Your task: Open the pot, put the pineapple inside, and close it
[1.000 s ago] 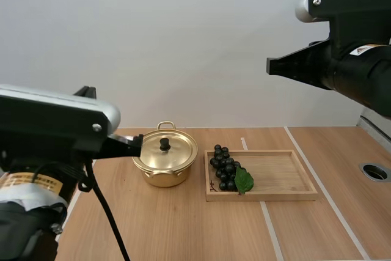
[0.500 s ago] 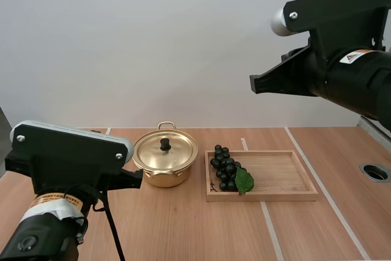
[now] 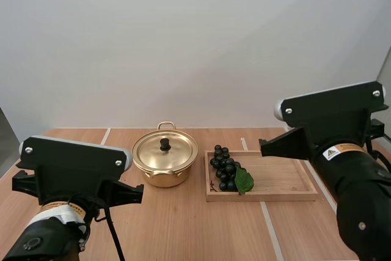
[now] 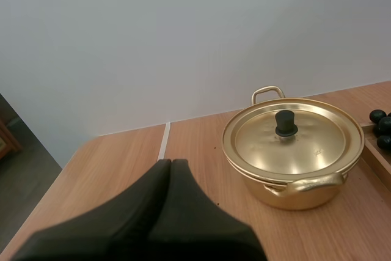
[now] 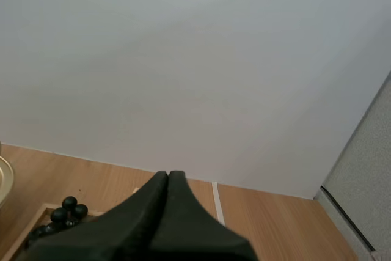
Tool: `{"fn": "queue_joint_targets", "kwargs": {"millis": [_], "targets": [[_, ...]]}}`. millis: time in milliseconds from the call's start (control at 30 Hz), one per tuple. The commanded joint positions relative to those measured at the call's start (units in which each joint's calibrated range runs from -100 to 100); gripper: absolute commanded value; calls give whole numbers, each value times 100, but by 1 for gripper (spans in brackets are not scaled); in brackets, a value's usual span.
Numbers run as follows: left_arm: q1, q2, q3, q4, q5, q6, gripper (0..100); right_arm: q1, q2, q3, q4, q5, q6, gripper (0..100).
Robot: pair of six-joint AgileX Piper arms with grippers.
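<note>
Left gripper [image 4: 171, 163]: closed together, short of the pot [image 4: 299, 183].
Right gripper [image 5: 168, 176]: closed together, empty.
Lid knob [image 4: 285, 123]: part jaws first, descend centred, then pinch.

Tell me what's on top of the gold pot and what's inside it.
A gold lid with a black knob sits on the pot, closing it. The lid hides the inside, so the contents cannot be seen.
</note>
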Motion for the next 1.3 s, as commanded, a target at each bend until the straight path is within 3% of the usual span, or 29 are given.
{"fn": "queue_joint_targets", "kwargs": {"millis": [0,267,467,900,1267], "targets": [[1,-18,13,22,-75,-57,0,5,-58,210,-64,-290,21,0],[1,-18,108,22,-181,-57,0,32,-58,256,-64,469,21,0],[1,-18,545,22,-586,-57,0,77,-357,457,-20,412,21,0],[1,-18,859,22,-984,-57,0,77,-988,1970,-137,25,21,0],[1,-18,1313,4,-1613,-33,0,77,-1177,1976,-98,797,21,0]]}}
